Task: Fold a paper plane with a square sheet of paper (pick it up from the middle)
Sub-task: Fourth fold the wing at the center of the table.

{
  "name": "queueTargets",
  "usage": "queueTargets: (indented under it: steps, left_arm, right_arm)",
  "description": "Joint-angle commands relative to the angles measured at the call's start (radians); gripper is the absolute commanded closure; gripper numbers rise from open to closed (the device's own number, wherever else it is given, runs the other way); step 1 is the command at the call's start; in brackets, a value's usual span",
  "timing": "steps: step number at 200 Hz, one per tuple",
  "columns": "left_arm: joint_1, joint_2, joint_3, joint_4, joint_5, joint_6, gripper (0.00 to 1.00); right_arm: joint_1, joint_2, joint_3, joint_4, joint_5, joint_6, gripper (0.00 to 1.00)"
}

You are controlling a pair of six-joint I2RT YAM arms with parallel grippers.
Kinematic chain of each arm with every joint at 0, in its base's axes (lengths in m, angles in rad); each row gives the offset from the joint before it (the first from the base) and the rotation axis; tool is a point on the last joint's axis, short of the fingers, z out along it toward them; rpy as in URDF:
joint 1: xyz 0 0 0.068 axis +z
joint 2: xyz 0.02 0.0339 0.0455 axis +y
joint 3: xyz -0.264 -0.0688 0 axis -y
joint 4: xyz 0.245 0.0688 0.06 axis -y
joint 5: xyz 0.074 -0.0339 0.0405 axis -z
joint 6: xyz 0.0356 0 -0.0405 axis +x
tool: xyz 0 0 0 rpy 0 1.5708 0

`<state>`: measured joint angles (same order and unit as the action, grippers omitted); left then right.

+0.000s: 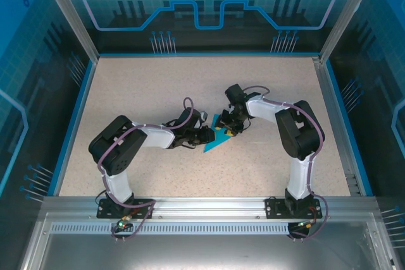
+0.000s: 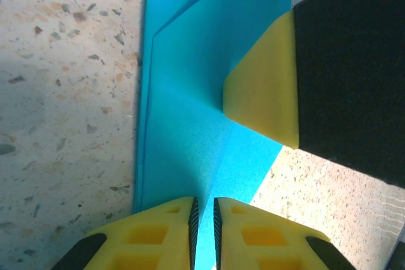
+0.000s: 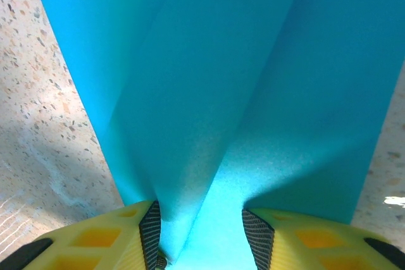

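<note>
My left claw [image 2: 204, 205] stood slightly open over the folded blue paper sheet [image 1: 214, 141], which lay mid-bench [image 1: 158, 86] between my two arms. My right claw [image 3: 201, 213] stood spread astride its raised crease.

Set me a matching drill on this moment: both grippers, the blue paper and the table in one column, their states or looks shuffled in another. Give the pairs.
1 left gripper
2 right gripper
3 blue paper
4 table

A speckled beige
B jaws apart, astride a raised fold
C partly folded, creased
D jaws slightly apart over the paper

Pairs: 1-D, 2-B, 3-C, 4-A
</note>
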<state>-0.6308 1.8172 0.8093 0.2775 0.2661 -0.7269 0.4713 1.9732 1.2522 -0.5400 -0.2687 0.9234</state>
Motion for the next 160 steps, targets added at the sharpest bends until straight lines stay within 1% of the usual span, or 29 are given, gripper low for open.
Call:
queueTargets:
  steps: [1, 87, 132, 160]
  left_arm:
    - [0.007, 0.013, 0.014, -0.04, -0.03, 0.015, 0.82]
    - [0.008, 0.032, 0.022, -0.049, -0.015, 0.013, 0.82]
    - [0.009, 0.045, 0.032, -0.074, -0.013, 0.015, 0.85]
    - [0.007, 0.051, 0.037, -0.103, -0.018, 0.015, 0.87]
  right_arm:
    - [0.011, 0.121, -0.063, -0.095, 0.118, -0.005, 0.55]
    - [0.012, 0.116, -0.06, -0.097, 0.11, -0.008, 0.55]
    - [0.012, 0.107, -0.056, -0.098, 0.101, -0.015, 0.56]
    - [0.01, 0.071, -0.05, -0.079, 0.075, -0.034, 0.56]
